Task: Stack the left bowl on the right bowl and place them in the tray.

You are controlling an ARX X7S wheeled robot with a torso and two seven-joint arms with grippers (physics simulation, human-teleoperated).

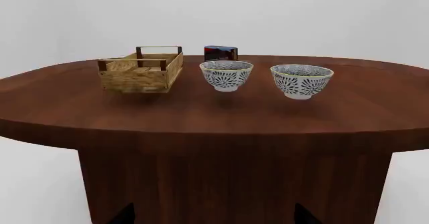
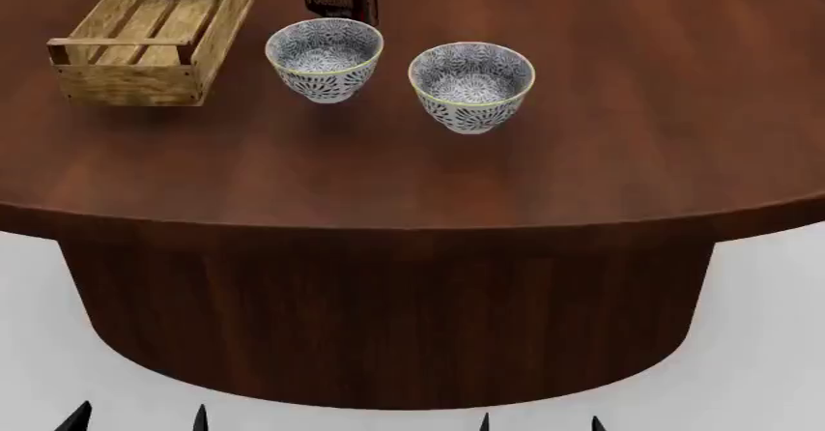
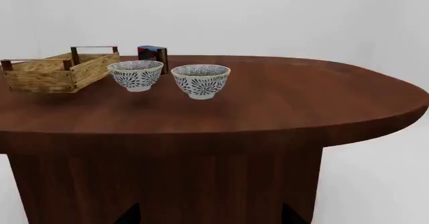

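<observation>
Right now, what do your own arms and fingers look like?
Almost nothing shows. Only the black, pointed tips of the fingers of the left gripper and right gripper poke in at the picture edges. No arms, cables or markings are in view.

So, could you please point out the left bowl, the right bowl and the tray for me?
left bowl (image 2: 324, 59), head view, inner wall.
right bowl (image 2: 470, 85), head view, inner wall.
tray (image 2: 129, 83), head view, near end wall.
</observation>
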